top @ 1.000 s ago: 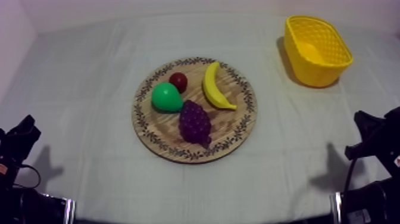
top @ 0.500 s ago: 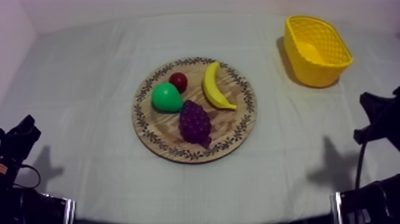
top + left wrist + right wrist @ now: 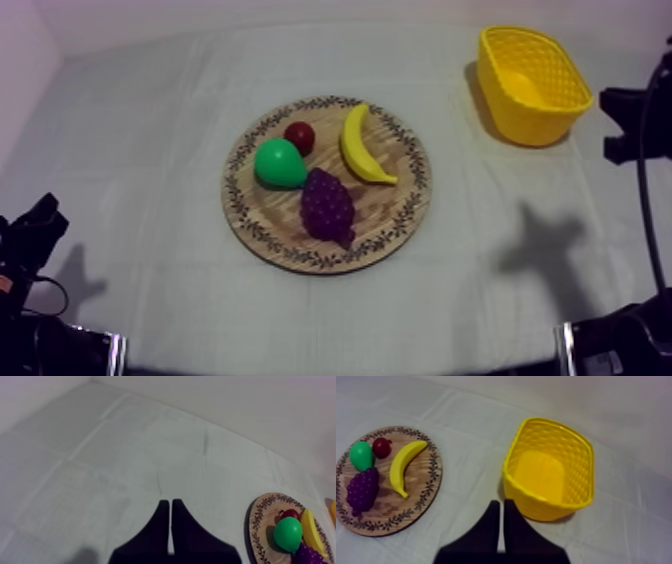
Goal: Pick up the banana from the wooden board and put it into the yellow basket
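Nearest in the top view, the left arm [image 3: 30, 240] is seen low at about 8 o'clock from the table's middle. The left gripper [image 3: 170, 505] is closed on nothing, its two black fingers laid together as a narrow wedge above the grey-white cloth [image 3: 150, 130]. The right gripper [image 3: 499, 505] is likewise closed and empty, and is held over the cloth just to the right of the yellow basket [image 3: 530, 80].

Farther in, the round wooden board [image 3: 395, 215] with its patterned rim lies at the table's middle. On it, the bunch of grapes [image 3: 328, 206] is placed toward 6 o'clock. The green pear [image 3: 279, 164] is placed at 9 o'clock, just beside the grapes, and the small red fruit [image 3: 299, 137] at 11 o'clock, just beside the pear. The banana [image 3: 360, 148] is placed at 1 o'clock, well apart from both grippers.

Farthest, the basket is set upright at 2 o'clock from the board, well apart from it. The right arm [image 3: 640, 120] is found at 3 o'clock of the basket.
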